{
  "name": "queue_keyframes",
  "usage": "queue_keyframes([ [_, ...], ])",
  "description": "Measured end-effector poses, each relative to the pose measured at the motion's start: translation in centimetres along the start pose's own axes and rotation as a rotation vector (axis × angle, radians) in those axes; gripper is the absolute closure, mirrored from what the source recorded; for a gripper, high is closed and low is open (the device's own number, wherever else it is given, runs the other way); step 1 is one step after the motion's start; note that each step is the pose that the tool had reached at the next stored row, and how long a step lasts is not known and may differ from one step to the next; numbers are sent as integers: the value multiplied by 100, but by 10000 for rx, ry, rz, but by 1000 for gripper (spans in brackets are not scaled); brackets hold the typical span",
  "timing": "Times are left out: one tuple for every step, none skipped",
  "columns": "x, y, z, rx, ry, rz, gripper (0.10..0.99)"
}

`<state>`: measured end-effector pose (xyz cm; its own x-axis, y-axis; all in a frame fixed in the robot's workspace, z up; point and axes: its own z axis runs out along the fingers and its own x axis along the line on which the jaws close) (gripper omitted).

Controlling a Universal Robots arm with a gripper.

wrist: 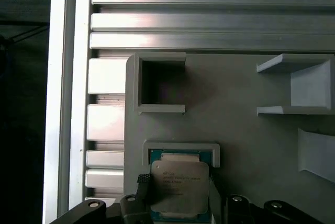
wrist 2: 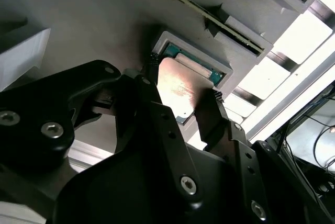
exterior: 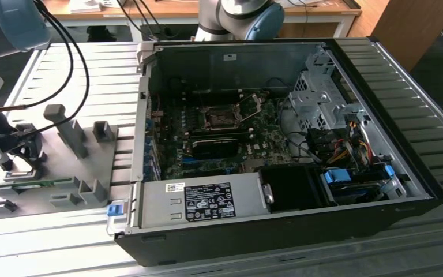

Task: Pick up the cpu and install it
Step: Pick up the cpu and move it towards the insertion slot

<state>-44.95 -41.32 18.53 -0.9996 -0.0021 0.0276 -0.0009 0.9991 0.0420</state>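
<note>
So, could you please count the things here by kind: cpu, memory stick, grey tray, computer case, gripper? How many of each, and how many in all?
cpu: 1
memory stick: 1
grey tray: 1
computer case: 1
gripper: 1
Total: 5

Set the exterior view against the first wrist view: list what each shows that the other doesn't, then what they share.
Exterior view: the open case with the socket on its board. First wrist view: the cpu lying in its tray pocket, with the gripper jaws open on either side of it. Shared: the grey tray and the slatted table beneath it.
</note>
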Motion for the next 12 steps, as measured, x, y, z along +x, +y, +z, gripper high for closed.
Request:
queue_keyframes([
  [0,1,1,-1,-2,1,557],
  [0,1,1,-2,-3,1,557],
  [0,1,2,-2,-3,1,557],
  [0,1,-1,-3,-5,1,557],
  [0,2,-13,-6,-9,1,557],
  [0,3,-33,-4,-7,1,557],
  [1,4,-59,-2,-3,1,557],
  [2,5,-83,-2,-4,1,557],
  [3,6,-106,-2,-4,1,557],
  [3,7,-127,-1,-5,1,557],
  [4,8,-154,-1,-4,1,557],
  [5,9,-181,0,-3,1,557],
])
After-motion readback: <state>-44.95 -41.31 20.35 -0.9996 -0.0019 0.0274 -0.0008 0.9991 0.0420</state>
